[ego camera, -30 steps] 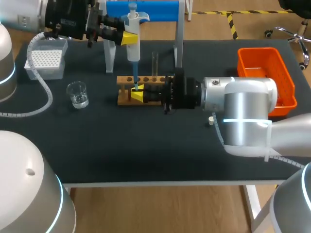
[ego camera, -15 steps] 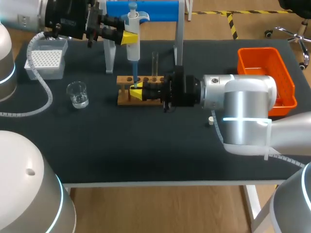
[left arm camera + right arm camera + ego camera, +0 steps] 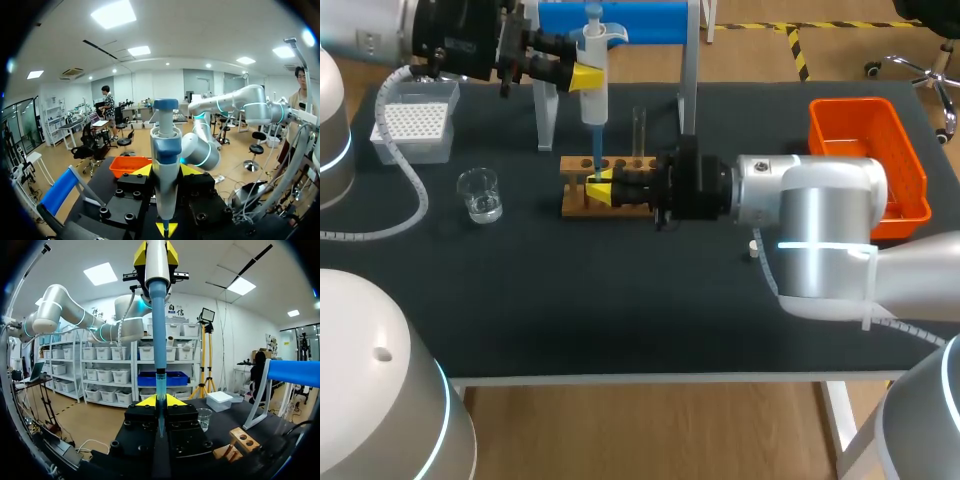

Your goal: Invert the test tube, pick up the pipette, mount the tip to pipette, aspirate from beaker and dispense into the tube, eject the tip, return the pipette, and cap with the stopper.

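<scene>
head view pipette [image 3: 594, 90], right wrist shows tip [image 3: 160, 390]

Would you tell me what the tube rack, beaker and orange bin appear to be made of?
The tube rack looks like matte tan wood; the beaker is see-through, glass or clear plastic; the orange bin seems moulded plastic, evenly coloured.
</scene>
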### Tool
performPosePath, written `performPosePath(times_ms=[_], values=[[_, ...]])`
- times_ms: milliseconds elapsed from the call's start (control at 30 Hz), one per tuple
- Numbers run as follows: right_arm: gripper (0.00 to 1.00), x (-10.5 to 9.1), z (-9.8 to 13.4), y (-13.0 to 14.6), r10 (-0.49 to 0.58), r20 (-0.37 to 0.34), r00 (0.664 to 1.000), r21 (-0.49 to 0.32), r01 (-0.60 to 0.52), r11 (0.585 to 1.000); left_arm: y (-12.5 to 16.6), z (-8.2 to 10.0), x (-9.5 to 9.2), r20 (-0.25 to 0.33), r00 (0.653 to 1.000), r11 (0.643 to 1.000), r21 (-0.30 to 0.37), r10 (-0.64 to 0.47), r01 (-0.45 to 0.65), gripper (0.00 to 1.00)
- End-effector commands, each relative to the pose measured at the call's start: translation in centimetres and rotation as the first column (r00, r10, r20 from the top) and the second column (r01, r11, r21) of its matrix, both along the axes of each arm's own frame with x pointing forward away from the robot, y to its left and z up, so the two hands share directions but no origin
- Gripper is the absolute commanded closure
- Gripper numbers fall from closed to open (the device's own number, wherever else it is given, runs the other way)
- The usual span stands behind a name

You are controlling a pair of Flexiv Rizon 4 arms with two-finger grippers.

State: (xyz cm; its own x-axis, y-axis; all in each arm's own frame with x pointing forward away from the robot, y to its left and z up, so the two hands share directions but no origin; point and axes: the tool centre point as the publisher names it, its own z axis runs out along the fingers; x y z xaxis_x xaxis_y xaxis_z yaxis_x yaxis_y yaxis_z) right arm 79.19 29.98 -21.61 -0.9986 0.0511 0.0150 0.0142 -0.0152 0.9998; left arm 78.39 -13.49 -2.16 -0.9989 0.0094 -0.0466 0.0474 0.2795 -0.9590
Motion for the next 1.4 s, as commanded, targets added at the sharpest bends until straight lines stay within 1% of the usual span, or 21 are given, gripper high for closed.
performPosePath(times_ms=[33,233,433,667,1233,1400], values=[[1.00,0.0,0.2,0.0,-0.006,-0.001,1.000,0.013,0.006,1.000,0.1,-0.1,0.0,-0.001,1.000,1.000,0.001,-0.001,0.001,1.00],[1.00,0.0,0.3,0.1,-0.025,-0.008,1.000,0.039,0.026,0.999,0.1,-0.1,0.0,-0.001,1.000,1.000,0.001,-0.001,0.001,1.00],[1.00,0.0,0.3,0.1,-0.027,-0.012,1.000,0.044,0.028,0.999,0.1,-0.1,0.0,-0.001,1.000,1.000,0.001,-0.001,0.001,1.00],[1.00,0.1,0.5,0.1,-0.028,-0.013,1.000,0.041,0.029,0.999,0.1,-0.1,0.0,-0.001,1.000,1.000,0.001,-0.001,0.001,1.00],[1.00,0.0,2.1,0.0,-0.029,-0.022,0.999,0.041,0.030,0.999,0.1,-0.1,0.0,-0.001,1.000,1.000,0.001,-0.001,0.001,1.00],[1.00,0.0,2.2,0.0,-0.029,-0.023,0.999,0.040,0.030,0.999,0.1,-0.1,0.0,-0.001,1.000,1.000,0.001,-0.001,0.001,1.00]])
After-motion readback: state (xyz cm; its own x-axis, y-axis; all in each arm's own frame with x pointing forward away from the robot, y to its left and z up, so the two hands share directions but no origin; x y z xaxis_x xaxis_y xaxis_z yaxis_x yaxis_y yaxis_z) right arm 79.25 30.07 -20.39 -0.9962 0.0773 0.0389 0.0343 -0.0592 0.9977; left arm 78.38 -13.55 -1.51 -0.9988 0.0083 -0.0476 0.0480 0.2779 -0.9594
